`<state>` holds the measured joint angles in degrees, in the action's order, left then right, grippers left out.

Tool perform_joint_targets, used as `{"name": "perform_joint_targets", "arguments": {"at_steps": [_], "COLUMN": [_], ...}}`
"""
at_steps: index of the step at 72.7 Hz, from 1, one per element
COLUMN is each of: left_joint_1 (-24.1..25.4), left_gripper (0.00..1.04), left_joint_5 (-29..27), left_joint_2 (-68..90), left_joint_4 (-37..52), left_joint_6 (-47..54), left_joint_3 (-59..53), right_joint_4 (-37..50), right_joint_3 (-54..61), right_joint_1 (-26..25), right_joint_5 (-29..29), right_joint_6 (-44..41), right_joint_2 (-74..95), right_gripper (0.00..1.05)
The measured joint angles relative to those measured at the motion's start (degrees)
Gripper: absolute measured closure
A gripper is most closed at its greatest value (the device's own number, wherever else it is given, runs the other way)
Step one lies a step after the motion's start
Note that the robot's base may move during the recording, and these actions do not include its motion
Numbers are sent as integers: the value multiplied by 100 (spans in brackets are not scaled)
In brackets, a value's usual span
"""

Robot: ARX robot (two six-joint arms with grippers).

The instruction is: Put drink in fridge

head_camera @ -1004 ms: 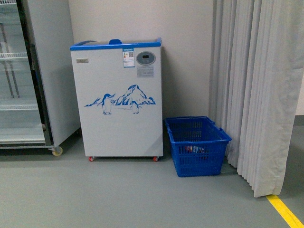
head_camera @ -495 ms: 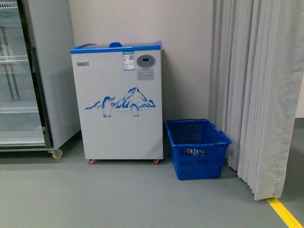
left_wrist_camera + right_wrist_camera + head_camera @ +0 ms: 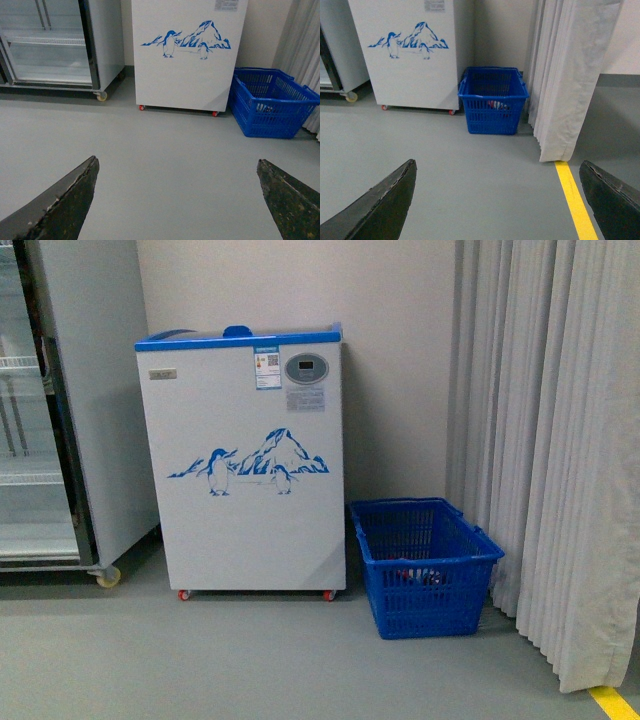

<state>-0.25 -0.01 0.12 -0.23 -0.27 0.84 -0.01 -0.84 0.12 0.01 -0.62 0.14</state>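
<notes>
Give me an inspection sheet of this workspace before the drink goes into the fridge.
Surface: grey floor, even, with a yellow line by the curtain.
Job's things: fridge stands on red castors against the wall; lid state not visible; no drink identified.
Clutter: blue crate right of the fridge, holding a red and white item, too small to name.
Grippers: left claw open, holding nothing; right claw open, holding nothing.
Cables: nothing seen.
Surroundings: glass-door cabinet left of the fridge, curtain right of the crate.
</notes>
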Motion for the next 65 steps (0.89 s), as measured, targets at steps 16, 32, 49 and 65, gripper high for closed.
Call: {"name": "perform_joint_targets", "arguments": {"at_steps": [16,32,49,65], "left_joint_1": [0,0,0,0], "left_gripper": [8,8,8,8], "left_joint_5": [0,-2,-4,0], "left_joint_2": [0,0,0,0], "left_joint_4": [0,0,0,0], "left_joint_6": [0,0,0,0], "left_joint_3": [0,0,0,0], "right_joint_4": [0,0,0,0], "right_joint_3": [0,0,0,0], "right_joint_1": [0,0,0,0], "right_joint_5": [-2,-4,-4,-4], "right_joint_6": [0,0,0,0], "right_joint_2": [0,0,0,0], "right_gripper": [7,7,7,7]}}
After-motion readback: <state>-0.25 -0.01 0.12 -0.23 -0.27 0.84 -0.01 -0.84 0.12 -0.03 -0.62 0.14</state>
